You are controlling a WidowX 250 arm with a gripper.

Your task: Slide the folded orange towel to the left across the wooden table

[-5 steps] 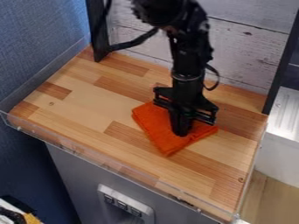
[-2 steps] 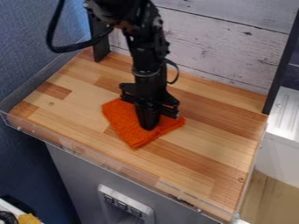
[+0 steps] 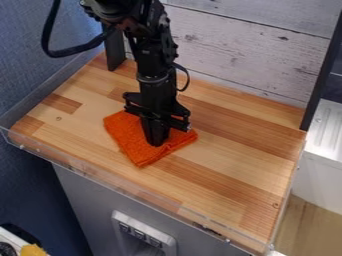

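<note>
My gripper [image 3: 156, 142] hangs straight down over the left-middle part of the wooden counter. Its fingers are together, and their tips rest on an orange cloth [image 3: 137, 148]. The cloth lies flat and folded on the wood, spreading out to both sides of the fingers and toward the front. Whether a bit of it is pinched between the tips is hidden.
The wooden counter [image 3: 227, 185] has a clear raised edging along its front and left. Behind stands a whitewashed plank wall [image 3: 254, 55], with dark posts at the back left and right. A white and metal unit [image 3: 324, 130] adjoins on the right.
The gripper and the orange cloth have moved together leftward across the counter, with the cloth still flat beneath the fingertips. The arm above has shifted left too.
</note>
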